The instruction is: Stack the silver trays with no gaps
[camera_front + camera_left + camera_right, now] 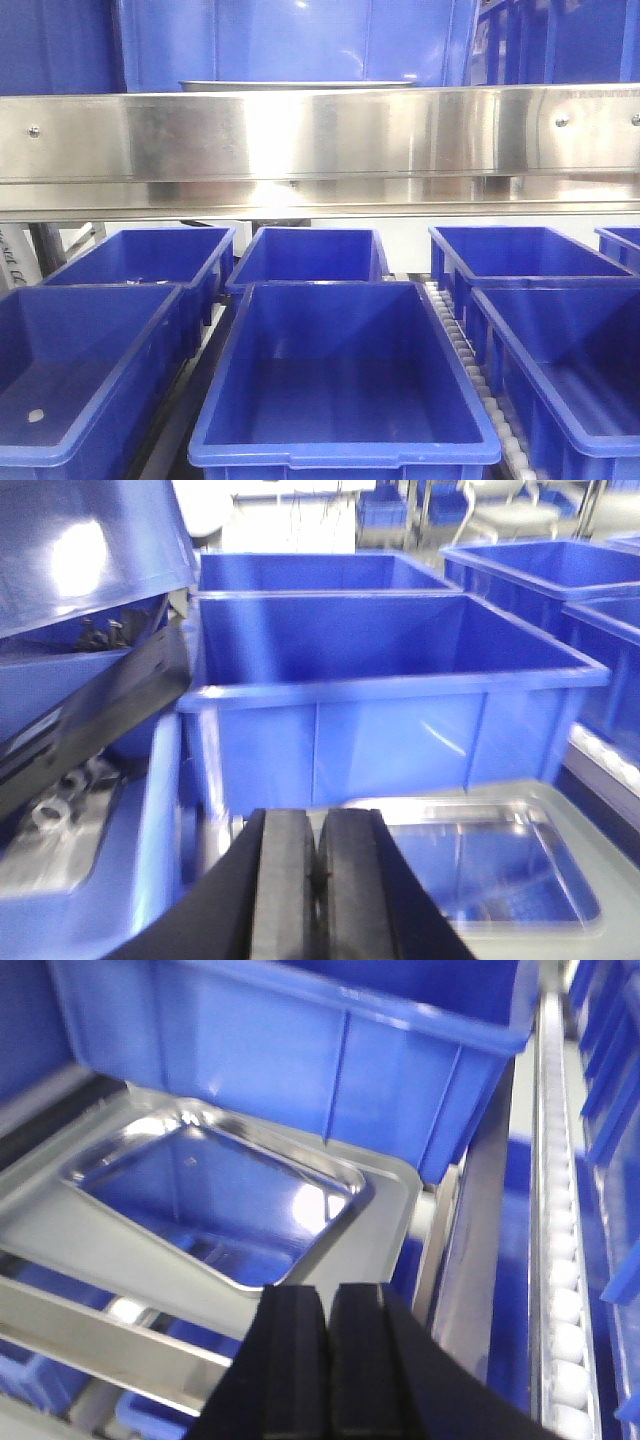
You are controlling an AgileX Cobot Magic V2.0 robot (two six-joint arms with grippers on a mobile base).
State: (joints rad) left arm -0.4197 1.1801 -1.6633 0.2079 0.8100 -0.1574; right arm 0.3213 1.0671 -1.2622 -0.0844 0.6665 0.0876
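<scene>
Closest to the left wrist camera is the left pincer (317, 825). Its two black pads (285, 880) are pressed together and nothing is between them. Just beyond it, to the right, lies a silver tray (470, 870). It is shallow, with a wide flat rim and rounded corners, and its bottom is like a mirror that gives back the blue around it. The picture cuts off its near edge. A deep blue bin (390, 700) stands close behind its far rim.

The right pincer (328, 1300) is closed in the same way, pad against pad, holding nothing. Ahead of it, to the left, a silver tray (215, 1200) lies flat under the overhanging wall of a blue bin (300, 1040). This view shows the roller track (560, 1260), at the right side.

No pincer appears in the front view. There the silver tray (295, 86) is only a thin edge above the broad steel rail (320, 140), with open blue bins (345, 370) in rows below. I cannot tell whether the wrist views show one tray or two, or whether another tray lies beneath.
</scene>
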